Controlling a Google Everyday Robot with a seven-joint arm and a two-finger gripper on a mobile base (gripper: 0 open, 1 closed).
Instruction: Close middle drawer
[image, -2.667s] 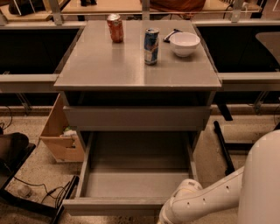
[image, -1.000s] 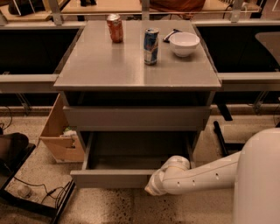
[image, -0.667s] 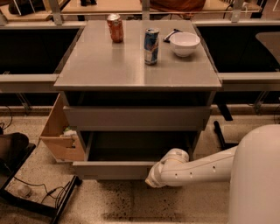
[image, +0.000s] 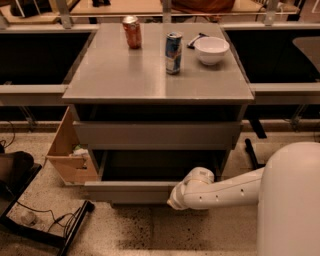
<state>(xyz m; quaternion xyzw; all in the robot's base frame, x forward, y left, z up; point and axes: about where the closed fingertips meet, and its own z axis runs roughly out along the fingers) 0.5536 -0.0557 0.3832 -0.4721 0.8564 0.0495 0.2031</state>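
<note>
Middle drawer, a wide, shallow grey metal-look drawer with a plain handleless front, stands partly pulled out, low on the near side of the grey metal cabinet, its inside in shadow. At left, an open brown cardboard box holds unclear items. On the cabinet top stand a red-orange drink can and a blue drink can. Nearer, the white arm's gripper meets the drawer front; whether it grips cannot be told. Far right on top sits a round white bowl.
</note>
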